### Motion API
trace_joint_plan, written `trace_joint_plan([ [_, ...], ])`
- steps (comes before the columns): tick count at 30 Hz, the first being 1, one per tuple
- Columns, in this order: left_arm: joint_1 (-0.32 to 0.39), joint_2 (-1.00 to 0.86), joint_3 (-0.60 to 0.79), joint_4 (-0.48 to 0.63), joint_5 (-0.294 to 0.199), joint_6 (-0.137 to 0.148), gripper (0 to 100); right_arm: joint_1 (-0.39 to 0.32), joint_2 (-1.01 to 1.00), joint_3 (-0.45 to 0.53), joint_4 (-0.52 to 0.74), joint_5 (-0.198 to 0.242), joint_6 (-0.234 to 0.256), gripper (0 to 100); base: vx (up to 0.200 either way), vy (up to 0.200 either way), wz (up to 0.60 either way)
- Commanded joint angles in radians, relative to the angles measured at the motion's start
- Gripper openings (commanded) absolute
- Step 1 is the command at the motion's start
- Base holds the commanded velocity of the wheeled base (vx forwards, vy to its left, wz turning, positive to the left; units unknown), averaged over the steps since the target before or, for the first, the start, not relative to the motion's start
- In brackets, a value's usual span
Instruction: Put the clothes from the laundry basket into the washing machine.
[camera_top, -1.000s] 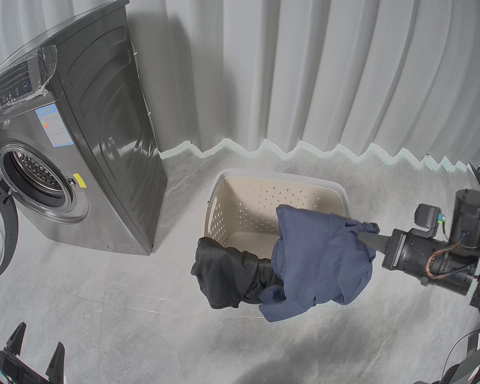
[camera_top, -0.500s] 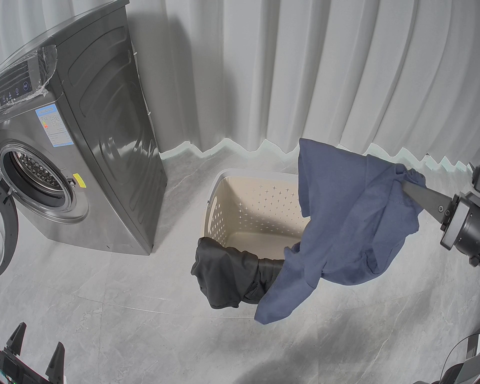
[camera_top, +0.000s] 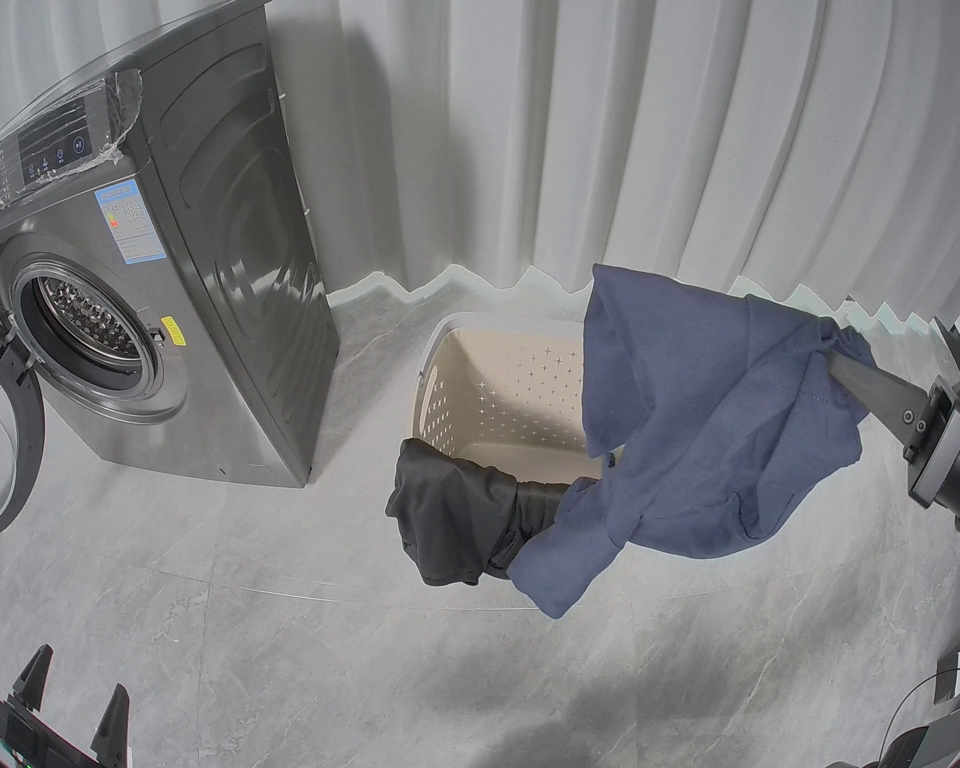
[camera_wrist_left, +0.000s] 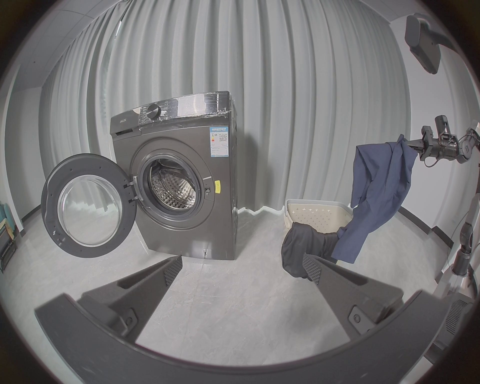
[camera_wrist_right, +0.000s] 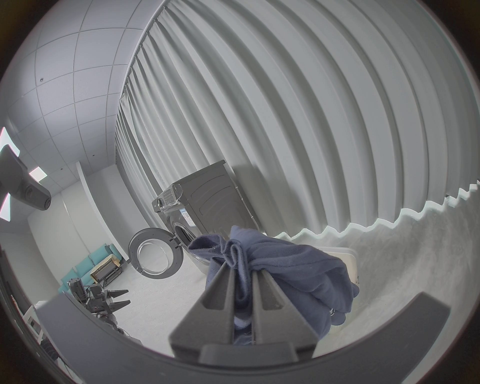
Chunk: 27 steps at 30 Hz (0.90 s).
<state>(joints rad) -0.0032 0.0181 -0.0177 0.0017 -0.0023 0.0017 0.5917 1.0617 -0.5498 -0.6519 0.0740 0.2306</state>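
Right gripper (camera_top: 842, 362) raised to the right of the laundry basket (camera_top: 505, 395), clenched on a bunched fold of the blue garment (camera_top: 715, 420). In the right wrist view, cloth pinched between the two nearly closed fingers (camera_wrist_right: 220, 300), the rest spilling past their tips.

Blue garment hanging in the air from that grip, spread wide above the basket's right side. Lowest tail trailing down over the front rim and meeting the black garment (camera_top: 450, 510).

Black garment draped over the basket's front rim, part inside, the larger bulk hanging outside toward the floor (camera_top: 300, 640).

Basket cream, with perforated walls, standing on the grey floor just before the white curtain (camera_top: 600, 130). Near the right flank of the washing machine (camera_top: 210, 260), not touching it.

Washing machine dark grey, toward the floor's left side. Round door (camera_wrist_left: 87, 205) swung wide open, metal drum (camera_top: 85, 320) exposed.

Left gripper (camera_top: 78, 672) low at the near left, well apart from basket and machine. Fingers spread wide, grasping nothing. Ahead of it in the left wrist view: the open door, the drum, and the basket with both garments.
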Motion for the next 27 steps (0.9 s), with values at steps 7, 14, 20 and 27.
trace_joint_plan([
  [7,0.0,-0.015,0.016,0.0,-0.002,0.0,100,0.0,0.009,0.001,-0.008,0.003,0.006,0,0.0,0.2,0.0],
  [14,0.0,-0.017,0.016,0.0,-0.002,0.0,100,0.0,0.009,-0.001,-0.009,0.016,0.006,0,0.0,0.2,0.0],
  [20,0.0,-0.017,0.016,0.001,-0.002,-0.002,100,0.0,0.007,-0.002,-0.011,0.032,0.006,0,0.0,0.2,0.0],
  [27,0.0,-0.015,0.016,0.001,-0.002,-0.002,100,0.002,0.009,-0.001,-0.009,0.036,0.007,0,0.0,0.2,0.0],
])
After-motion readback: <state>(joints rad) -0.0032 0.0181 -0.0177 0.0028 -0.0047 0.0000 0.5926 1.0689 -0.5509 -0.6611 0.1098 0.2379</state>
